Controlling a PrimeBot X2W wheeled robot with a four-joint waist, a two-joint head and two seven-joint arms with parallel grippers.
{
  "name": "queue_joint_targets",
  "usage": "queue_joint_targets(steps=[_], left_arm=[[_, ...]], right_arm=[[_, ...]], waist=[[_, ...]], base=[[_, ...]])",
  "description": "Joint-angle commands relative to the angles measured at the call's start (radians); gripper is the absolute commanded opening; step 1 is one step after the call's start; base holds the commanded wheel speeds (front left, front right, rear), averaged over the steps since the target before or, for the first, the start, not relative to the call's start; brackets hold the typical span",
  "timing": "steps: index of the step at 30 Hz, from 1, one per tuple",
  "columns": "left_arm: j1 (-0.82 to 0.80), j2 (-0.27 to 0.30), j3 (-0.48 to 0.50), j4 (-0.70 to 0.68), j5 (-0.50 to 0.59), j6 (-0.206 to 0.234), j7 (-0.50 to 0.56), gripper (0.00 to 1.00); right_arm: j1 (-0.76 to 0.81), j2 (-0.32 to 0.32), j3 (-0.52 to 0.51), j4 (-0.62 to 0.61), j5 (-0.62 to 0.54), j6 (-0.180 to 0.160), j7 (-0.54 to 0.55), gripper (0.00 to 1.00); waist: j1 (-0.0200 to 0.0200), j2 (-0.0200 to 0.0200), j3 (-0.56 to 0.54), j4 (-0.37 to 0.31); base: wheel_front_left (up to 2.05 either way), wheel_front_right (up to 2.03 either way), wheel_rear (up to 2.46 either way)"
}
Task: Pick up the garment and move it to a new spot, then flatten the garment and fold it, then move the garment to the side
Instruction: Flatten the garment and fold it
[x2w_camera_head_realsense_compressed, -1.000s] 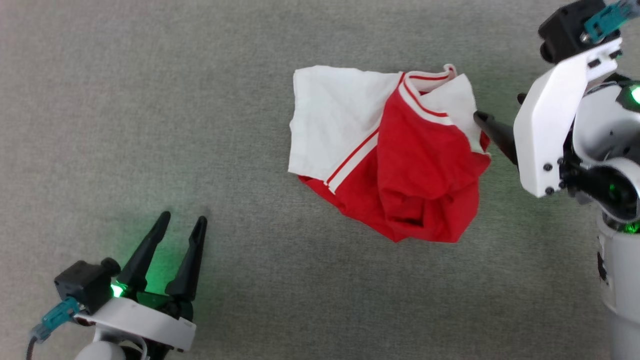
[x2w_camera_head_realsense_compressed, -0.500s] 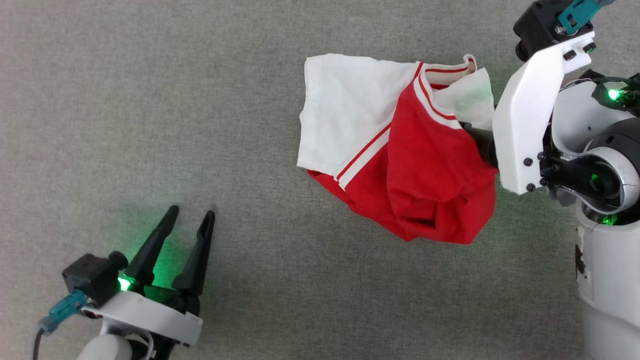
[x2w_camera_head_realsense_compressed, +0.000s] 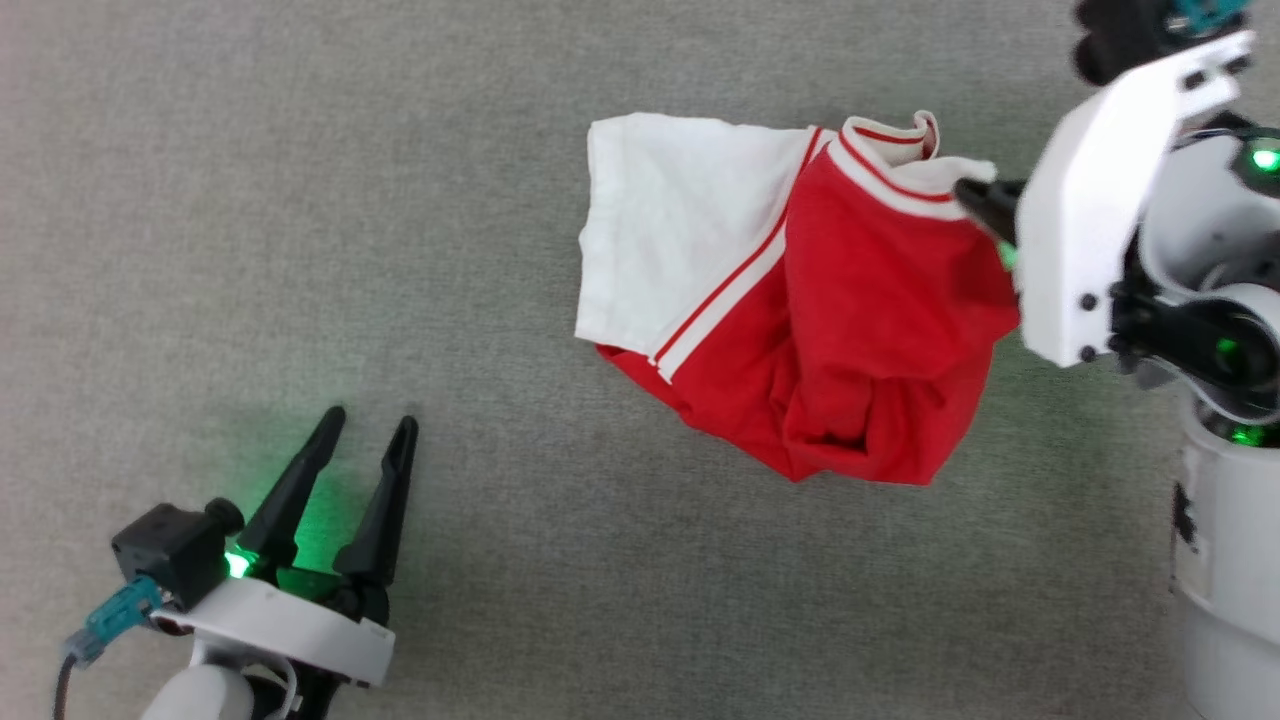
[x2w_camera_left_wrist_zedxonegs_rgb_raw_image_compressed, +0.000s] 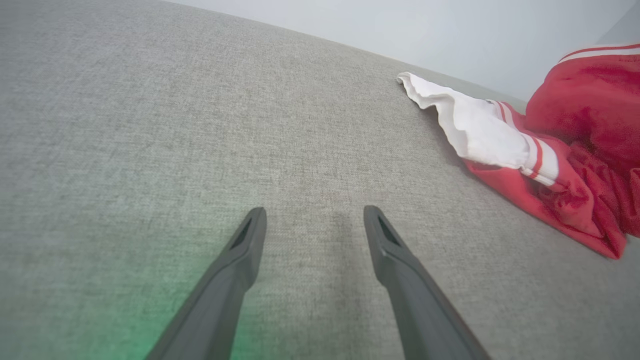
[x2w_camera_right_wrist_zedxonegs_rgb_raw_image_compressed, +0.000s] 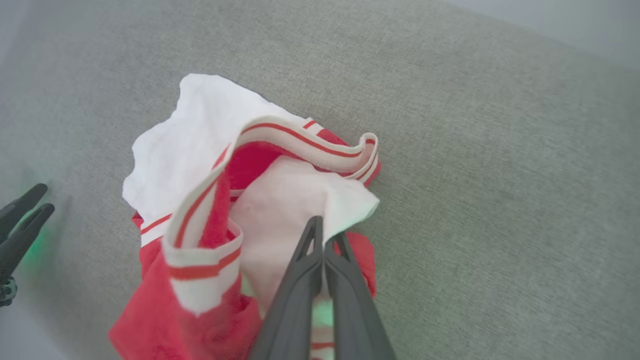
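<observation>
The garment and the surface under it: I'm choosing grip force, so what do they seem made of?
The garment looks like soft, matte fabric, probably knit: it crumples into loose folds; the exact fibre cannot be told. The surface looks like grey woven cloth, matte, with a visible flecked weave.

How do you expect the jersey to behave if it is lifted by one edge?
Probably floppy: the jersey lies crumpled in soft folds, so it should drape and hang. Likely light: the fabric looks thin where the right gripper pinches its white edge.
</observation>
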Motion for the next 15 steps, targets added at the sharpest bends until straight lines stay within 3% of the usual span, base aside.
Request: queue_joint_targets(steps=[1, 6, 10, 15], left_arm=[[0.013, 0.000, 0.005, -0.002, 0.004, 0.002, 0.001, 1.00], [0.026, 0.012, 0.016, -0.017, 0.012, 0.002, 0.001, 1.00], [0.028, 0.025, 0.023, -0.028, 0.012, 0.002, 0.001, 1.00], [0.031, 0.041, 0.024, -0.040, 0.013, 0.002, 0.001, 1.00]], right_arm=[[0.026, -0.007, -0.022, -0.023, 0.010, -0.001, -0.009, 0.00], [0.096, -0.046, -0.115, -0.121, 0.011, -0.001, -0.016, 0.00], [0.188, -0.113, -0.221, -0.198, -0.003, -0.001, -0.043, 0.00], [0.303, -0.160, -0.354, -0.214, -0.017, -0.001, -0.188, 0.00]], waist=[[0.0000, 0.0000, -0.014, -0.020], [0.0000, 0.0000, -0.022, -0.053], [0.0000, 0.0000, -0.011, -0.072], [0.0000, 0.0000, 0.008, -0.094]], base=[[0.00, 0.00, 0.00], [0.00, 0.00, 0.00], [0.00, 0.00, 0.00], [0.00, 0.00, 0.00]])
